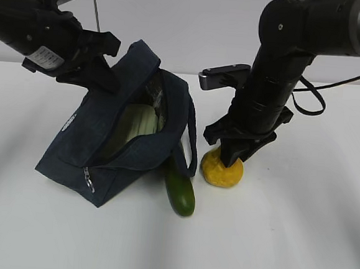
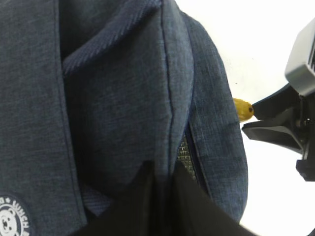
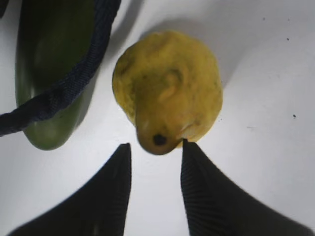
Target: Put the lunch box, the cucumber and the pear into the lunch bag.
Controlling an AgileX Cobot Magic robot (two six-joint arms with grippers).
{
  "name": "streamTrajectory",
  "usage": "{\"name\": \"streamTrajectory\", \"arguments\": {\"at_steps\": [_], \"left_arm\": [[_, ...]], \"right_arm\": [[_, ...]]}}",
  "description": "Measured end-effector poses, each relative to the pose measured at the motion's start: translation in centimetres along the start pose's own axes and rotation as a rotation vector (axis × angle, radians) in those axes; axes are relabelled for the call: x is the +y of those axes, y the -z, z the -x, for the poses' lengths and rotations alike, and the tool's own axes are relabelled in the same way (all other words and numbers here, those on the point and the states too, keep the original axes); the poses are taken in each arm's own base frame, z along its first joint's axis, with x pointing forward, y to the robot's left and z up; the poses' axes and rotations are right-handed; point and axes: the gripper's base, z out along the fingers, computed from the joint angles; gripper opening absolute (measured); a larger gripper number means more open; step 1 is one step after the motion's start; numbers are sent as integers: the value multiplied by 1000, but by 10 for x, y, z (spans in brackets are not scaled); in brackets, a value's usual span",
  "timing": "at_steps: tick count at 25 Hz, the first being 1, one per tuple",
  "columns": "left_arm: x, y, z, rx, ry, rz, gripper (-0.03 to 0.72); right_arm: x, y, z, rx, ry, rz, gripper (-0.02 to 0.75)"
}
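Observation:
The navy lunch bag [image 1: 114, 139] stands tilted with its mouth open, and its upper rim is lifted. My left gripper [image 2: 165, 184] is shut on the fabric of that rim [image 2: 170, 123]. The pale green lunch box [image 1: 137, 122] lies inside the bag. A dark green cucumber [image 1: 180, 194] rests on the table at the bag's front corner, with a strap [image 3: 64, 88] draped over it. The yellow pear [image 3: 170, 91] sits to the cucumber's right. My right gripper [image 3: 156, 147] stands open over the pear. The pear's narrow end is between its tips and the right fingertip [image 3: 189, 150] touches the pear.
The white table [image 1: 296, 243] runs to the right and front of the pear. The right arm [image 2: 283, 128] shows at the edge of the left wrist view, close beside the bag. The bag's zipper pull [image 1: 88, 178] hangs at its front corner.

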Motion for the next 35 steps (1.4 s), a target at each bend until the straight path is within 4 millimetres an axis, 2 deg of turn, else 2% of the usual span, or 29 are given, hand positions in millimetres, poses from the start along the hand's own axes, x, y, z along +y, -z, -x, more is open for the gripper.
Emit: {"name": "streamTrajectory", "arguments": {"at_steps": [3, 10, 15, 24, 35], "left_arm": [[0, 0, 0, 2, 0, -1, 12], [0, 0, 0, 4, 0, -1, 12], [0, 0, -1, 6, 0, -2, 12], [0, 0, -1, 6, 0, -2, 12], [0, 0, -1, 9, 0, -3, 12]], "right_arm": [[0, 0, 0, 0, 7, 0, 258], [0, 0, 0, 0, 11, 0, 251], [0, 0, 0, 0, 11, 0, 197], [0, 0, 0, -1, 14, -4, 185], [3, 45, 12, -56, 38, -14, 180]]}}
